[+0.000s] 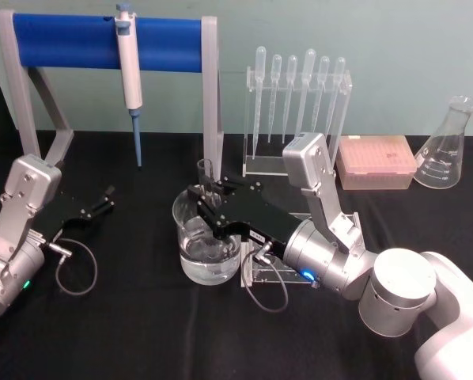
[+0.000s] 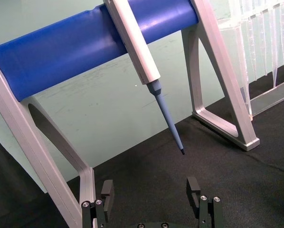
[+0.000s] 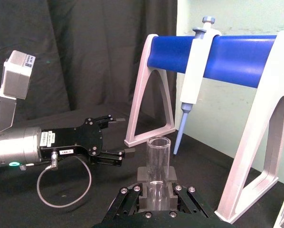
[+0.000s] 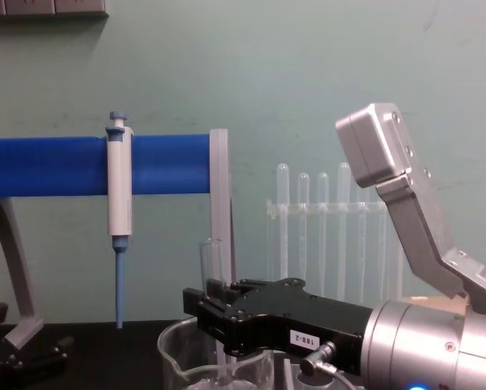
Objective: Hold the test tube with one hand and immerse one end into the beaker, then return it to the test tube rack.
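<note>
The right gripper [image 1: 208,192] is clamping its jaws on the test tube [image 1: 206,171] and holding it upright directly over the beaker [image 1: 179,223]. This way the tube's round lower end is reaching down inside the glass wall while its open top is standing clear above the rim. The left gripper [image 1: 104,201] is lying well to the left of the beaker with its jaws spread and empty, probably parked out of the way because one arm is enough for the dip.
</note>
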